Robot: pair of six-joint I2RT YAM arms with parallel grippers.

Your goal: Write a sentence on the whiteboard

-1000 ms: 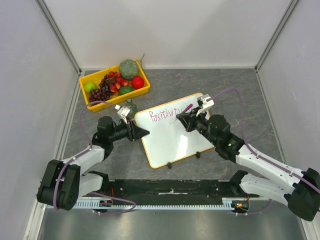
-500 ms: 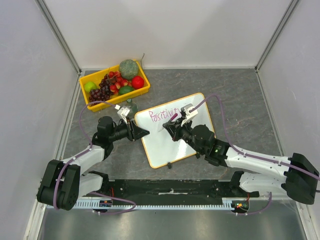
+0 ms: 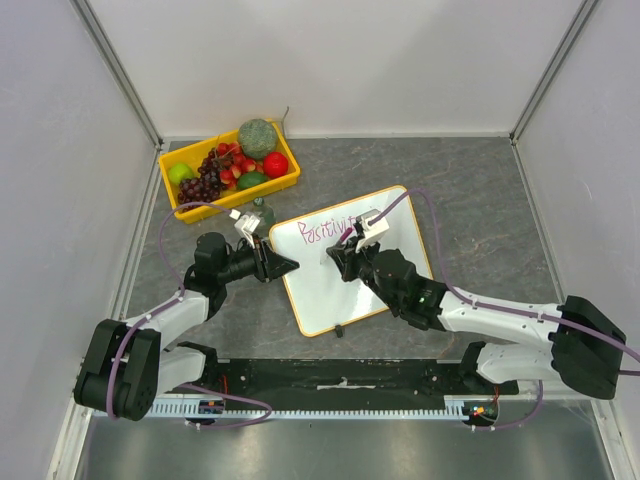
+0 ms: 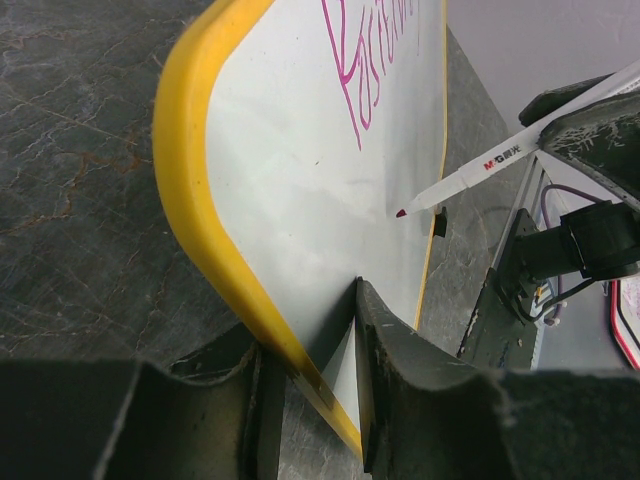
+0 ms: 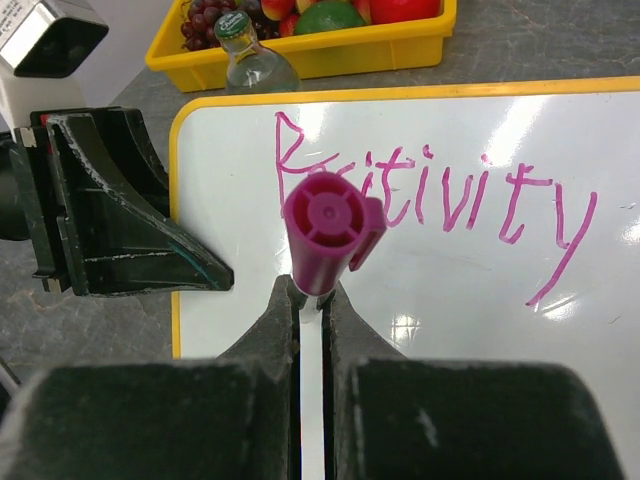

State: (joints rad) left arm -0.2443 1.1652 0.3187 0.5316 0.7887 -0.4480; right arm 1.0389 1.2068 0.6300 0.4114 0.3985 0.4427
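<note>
Left tool: fingers drawn in to a narrow gap, pinching the yellow rim of the whiteboard, which is tilted up off the tabletop between the two tools. Right tool: clamped tight on a marker, whose magenta cap end faces its camera. The sentence reads "Positivity", one pink line just beyond the right tool's fingers. Only the left wrist view shows the marker tip: it sits at the bare white surface below the writing, contact not resolvable. The right wrist view hides that tip behind the cap. The top view gives the layout: a fruit tray well beyond the left tool, and a bottle just beyond it, beside the board's corner.
</note>
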